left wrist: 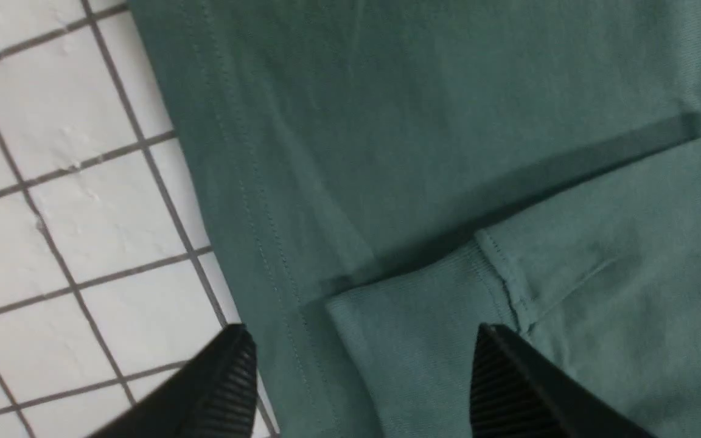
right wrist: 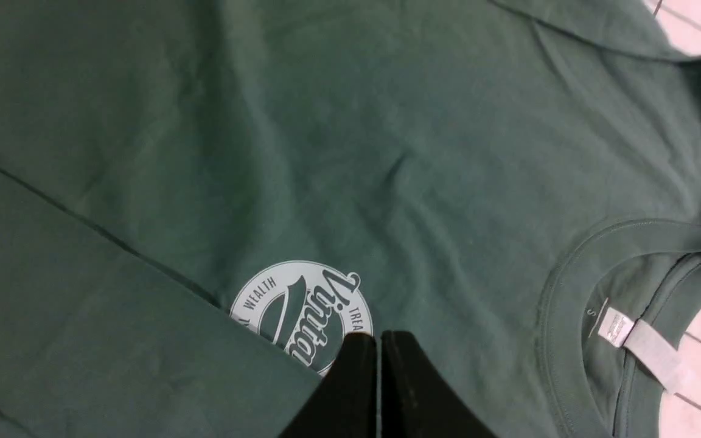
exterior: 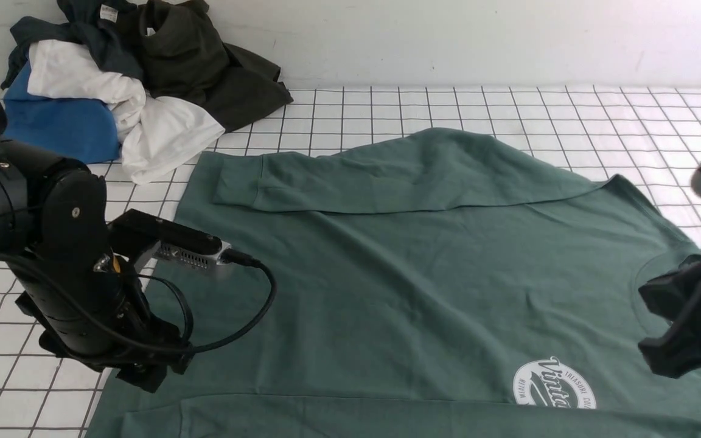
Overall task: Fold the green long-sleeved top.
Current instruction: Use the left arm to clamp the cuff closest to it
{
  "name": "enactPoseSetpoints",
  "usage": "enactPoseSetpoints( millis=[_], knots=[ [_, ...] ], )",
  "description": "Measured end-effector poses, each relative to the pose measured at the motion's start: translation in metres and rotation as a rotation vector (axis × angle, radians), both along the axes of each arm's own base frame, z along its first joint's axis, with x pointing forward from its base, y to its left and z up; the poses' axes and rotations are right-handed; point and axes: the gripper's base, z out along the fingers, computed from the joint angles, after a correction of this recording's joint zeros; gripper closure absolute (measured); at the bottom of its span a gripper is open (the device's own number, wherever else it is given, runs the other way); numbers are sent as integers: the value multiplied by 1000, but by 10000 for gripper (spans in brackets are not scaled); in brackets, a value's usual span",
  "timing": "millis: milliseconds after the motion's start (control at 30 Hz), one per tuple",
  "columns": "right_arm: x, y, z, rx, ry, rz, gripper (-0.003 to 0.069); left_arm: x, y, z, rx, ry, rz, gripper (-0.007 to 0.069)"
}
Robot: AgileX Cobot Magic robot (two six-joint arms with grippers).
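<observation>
Green long-sleeved top [left wrist: 399,121] flat on white table [left wrist: 83,225] with dark grid lines. Stitched hem along its edge. Sleeve [left wrist: 661,225] laid over the body, cuff [left wrist: 417,310] near hem. Left tool [left wrist: 362,377] above, its two tips apart, blurred.

1. Front view: taken from between the two arms, facing forward and obliquely down across the tabletop [exterior: 338,112] to the wall [exterior: 448,42].
2. Left wrist view: close, looking down on the green top [left wrist: 399,152] near its hem.
3. Right wrist view: looking down, chest logo [right wrist: 302,316] and neckline [right wrist: 560,292] in frame.
4. Shared field: the front and right wrist views both include the logo.
</observation>
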Motion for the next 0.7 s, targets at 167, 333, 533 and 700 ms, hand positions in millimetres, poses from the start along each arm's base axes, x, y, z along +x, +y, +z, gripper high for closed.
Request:
enactPoseSetpoints(
  millis=[167,333,533,700],
  knots=[
    [3,7,-9,21,79,-10,647,0,1,-8,24,56,-1,188],
    [1,10,-11,44,113,25,647,1,0,-12,27,70,5,188],
    [-1,11,-12,38,136,34,647,-6,2,-25,27,69,-1,188],
    [-2,9,-13,22,150,33,647,-13,4,-41,19,46,-5,188]
  ],
)
